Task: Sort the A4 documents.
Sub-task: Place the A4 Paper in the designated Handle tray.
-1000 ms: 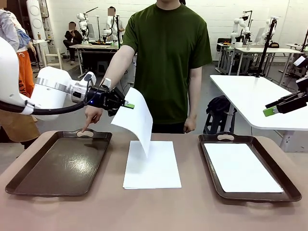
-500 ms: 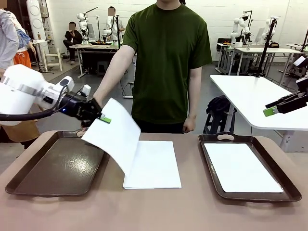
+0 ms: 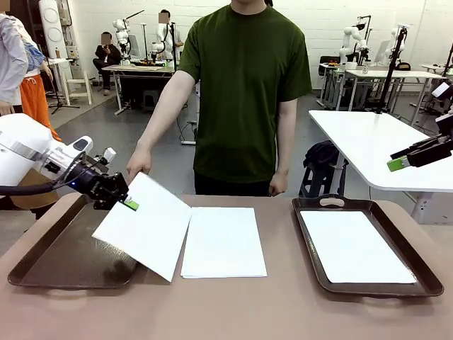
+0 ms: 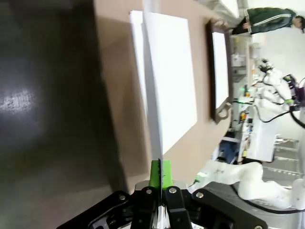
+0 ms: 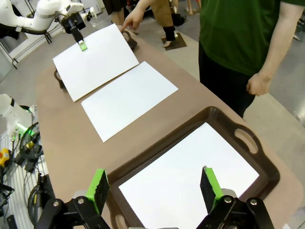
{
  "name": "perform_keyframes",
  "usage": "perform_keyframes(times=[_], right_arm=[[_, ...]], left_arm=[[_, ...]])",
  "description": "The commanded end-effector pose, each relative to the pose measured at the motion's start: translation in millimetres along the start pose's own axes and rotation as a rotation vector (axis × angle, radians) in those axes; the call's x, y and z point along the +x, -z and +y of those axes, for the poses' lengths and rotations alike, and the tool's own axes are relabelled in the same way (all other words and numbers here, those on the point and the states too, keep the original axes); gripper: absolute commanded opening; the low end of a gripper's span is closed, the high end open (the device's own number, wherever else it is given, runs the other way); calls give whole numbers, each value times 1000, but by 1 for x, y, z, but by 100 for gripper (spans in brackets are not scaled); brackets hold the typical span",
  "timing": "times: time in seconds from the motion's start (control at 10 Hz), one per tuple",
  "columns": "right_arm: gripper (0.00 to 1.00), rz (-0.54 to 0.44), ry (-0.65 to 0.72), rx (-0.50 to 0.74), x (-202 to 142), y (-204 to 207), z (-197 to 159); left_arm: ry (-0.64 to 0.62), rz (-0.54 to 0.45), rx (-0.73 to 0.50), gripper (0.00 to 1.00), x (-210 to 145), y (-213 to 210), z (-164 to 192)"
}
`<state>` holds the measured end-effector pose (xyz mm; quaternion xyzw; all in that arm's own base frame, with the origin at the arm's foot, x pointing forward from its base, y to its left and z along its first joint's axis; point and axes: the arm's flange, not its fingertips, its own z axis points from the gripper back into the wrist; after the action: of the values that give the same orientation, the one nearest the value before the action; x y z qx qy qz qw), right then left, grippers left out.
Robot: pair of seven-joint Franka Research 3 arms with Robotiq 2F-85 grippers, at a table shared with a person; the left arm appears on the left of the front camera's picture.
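Left robot hand [image 3: 131,205]: black with green pads, held above the far part of the dark brown handled tray [image 3: 49,258] at the desk's left end. Its jaws are pressed together on the middle of the upper edge of one blank white A4 sheet [image 3: 145,227]. In the left wrist view the hand [image 4: 157,167] pinches this sheet [image 4: 152,95] seen edge-on.

Held sheet: it slants down and away from the left robot hand towards the desk's middle, over the left tray's right rim. Its lowest corner comes down just beside the near left corner of the middle stack. Whether that corner touches the brown desk [image 3: 233,312] cannot be told.

Middle stack: blank white A4 documents [image 3: 225,241] lie flat on the desk's centre, between the two trays.

Right tray: a second dark brown handled tray [image 3: 309,241] at the desk's right end holds white A4 paper [image 3: 354,246] lying flat inside its rim.

Right robot hand [image 3: 398,164]: raised off beyond the desk's right edge, jaws wide, gripping nothing. In the right wrist view this hand [image 5: 155,183] looks down on the right tray's paper [image 5: 190,176].

Person: stands at the desk's far edge in a dark green T-shirt. One person's hand [image 3: 139,164] reaches down towards the left tray's far handle, just above the held sheet.
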<state>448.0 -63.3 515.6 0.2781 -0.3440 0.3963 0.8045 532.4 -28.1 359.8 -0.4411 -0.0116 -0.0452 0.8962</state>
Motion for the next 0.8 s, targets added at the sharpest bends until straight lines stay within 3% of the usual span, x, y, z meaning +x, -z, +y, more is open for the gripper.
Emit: perform_keyframes(times=[0.0, 0.3, 0.7], right_arm=[[100, 1, -3, -11, 1, 1, -1], [100, 1, -3, -11, 1, 1, -1], [100, 1, -3, -11, 1, 1, -1]], left_arm=[[22, 20, 127, 1, 0, -24, -1], [-33, 16, 290, 1, 6, -49, 19], [-52, 10, 329, 1, 12, -67, 31]])
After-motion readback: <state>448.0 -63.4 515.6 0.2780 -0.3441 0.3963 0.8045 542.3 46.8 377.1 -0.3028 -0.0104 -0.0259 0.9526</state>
